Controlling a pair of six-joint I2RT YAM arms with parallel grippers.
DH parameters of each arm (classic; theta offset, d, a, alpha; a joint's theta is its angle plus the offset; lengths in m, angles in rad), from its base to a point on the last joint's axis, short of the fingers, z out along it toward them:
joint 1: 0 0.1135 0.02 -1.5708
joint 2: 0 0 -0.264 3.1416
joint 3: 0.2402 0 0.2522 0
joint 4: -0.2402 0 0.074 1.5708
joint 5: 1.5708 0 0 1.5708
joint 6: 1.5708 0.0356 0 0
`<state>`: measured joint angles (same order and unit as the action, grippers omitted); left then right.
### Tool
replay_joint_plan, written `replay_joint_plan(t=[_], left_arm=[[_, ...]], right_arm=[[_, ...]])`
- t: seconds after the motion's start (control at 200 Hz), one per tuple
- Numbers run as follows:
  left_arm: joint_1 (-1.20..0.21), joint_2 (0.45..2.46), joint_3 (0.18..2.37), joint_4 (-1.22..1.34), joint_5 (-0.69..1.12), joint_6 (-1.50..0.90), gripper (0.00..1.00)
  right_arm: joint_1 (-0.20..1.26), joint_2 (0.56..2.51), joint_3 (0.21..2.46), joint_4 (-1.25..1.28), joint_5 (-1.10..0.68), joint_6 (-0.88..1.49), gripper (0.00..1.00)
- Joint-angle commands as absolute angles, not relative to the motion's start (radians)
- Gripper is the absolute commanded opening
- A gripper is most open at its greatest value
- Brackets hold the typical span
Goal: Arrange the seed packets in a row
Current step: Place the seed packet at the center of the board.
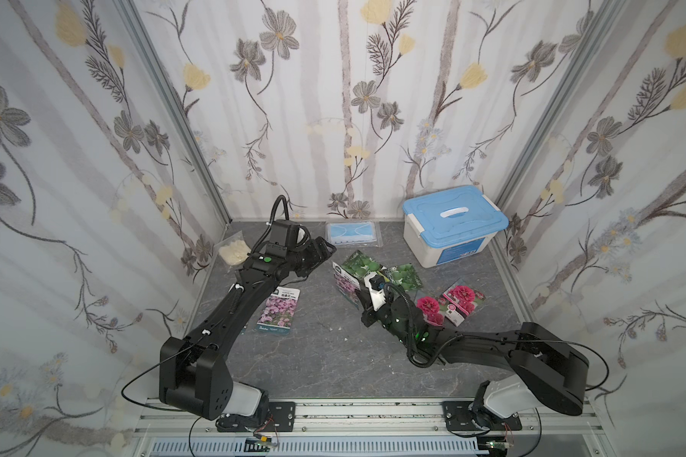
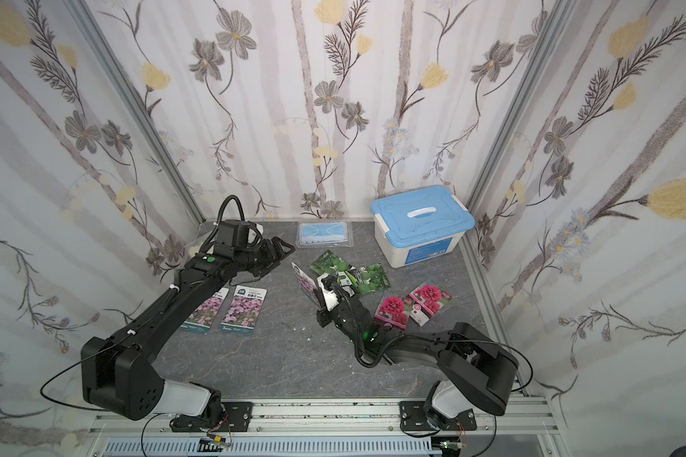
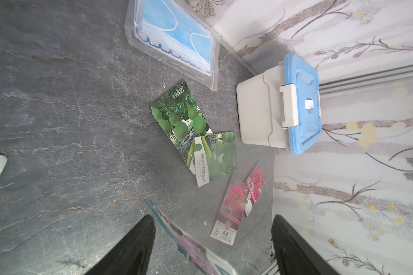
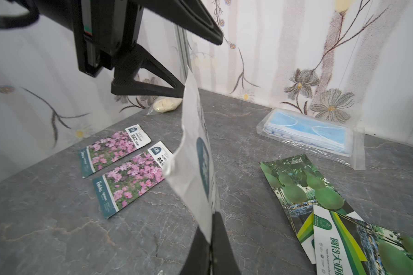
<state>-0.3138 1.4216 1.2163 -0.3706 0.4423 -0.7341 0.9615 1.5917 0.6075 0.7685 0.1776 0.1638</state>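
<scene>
- Pinching the third purple-pink packet (image 4: 196, 152) by its lower end, the right gripper (image 4: 210, 222) has its fingers pressed together on the sheet. The packet stands tilted on edge, clear of the bench (image 1: 313, 364), near the middle.
- Left gripper (image 2: 284, 256): fingers (image 3: 138, 242) spread wide, raised over the rear left of the bench. The held packet's upper corner lies close to one finger; whether they touch cannot be told.
- Outer purple-pink packet (image 2: 208, 310) and inner purple-pink packet (image 2: 243, 308): flat and face up on the left part of the bench, just beside each other with long edges parallel. The left arm crosses above the outer one.
- First gourd packet (image 3: 179, 119) and second gourd packet (image 3: 218, 154): flat and face up toward the rear, near the box. The second overlaps a corner of the first.
- Inner red-pink packet (image 1: 430, 310) and outer red-pink packet (image 1: 464, 298): flat on the right side, overlapping along one edge. In both top views the right arm hides part of the inner one.
- Surroundings — mask bag (image 1: 352, 233) against the back wall, cream bag (image 1: 234, 251) in the rear left corner, blue-lidded box (image 1: 452, 229) in the rear right corner.
</scene>
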Motion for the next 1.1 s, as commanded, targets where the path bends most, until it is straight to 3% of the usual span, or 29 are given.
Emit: replay_joint_plan(t=[0.0, 0.27, 0.505, 0.844, 1.094], left_arm=[[-0.302, 1.393, 1.169, -0.296, 0.547, -0.598, 0.81], [-0.295, 1.338, 1.077, -0.139, 0.679, -0.559, 0.76], [-0.296, 1.335, 1.015, -0.049, 0.782, -0.528, 0.74], [-0.305, 1.333, 0.922, 0.073, 0.855, -0.562, 0.68], [-0.345, 1.315, 0.886, 0.071, 0.816, -0.557, 0.56]], right_arm=[[0.896, 1.521, 0.612, 0.666, -0.13, 0.294, 0.0], [0.746, 1.51, 0.655, 0.627, -0.507, 0.447, 0.0], [0.668, 1.531, 0.663, 0.684, -0.697, 0.55, 0.0], [0.597, 1.582, 0.68, 0.782, -0.826, 0.655, 0.0], [0.575, 1.67, 0.738, 0.752, -0.801, 0.67, 0.0]])
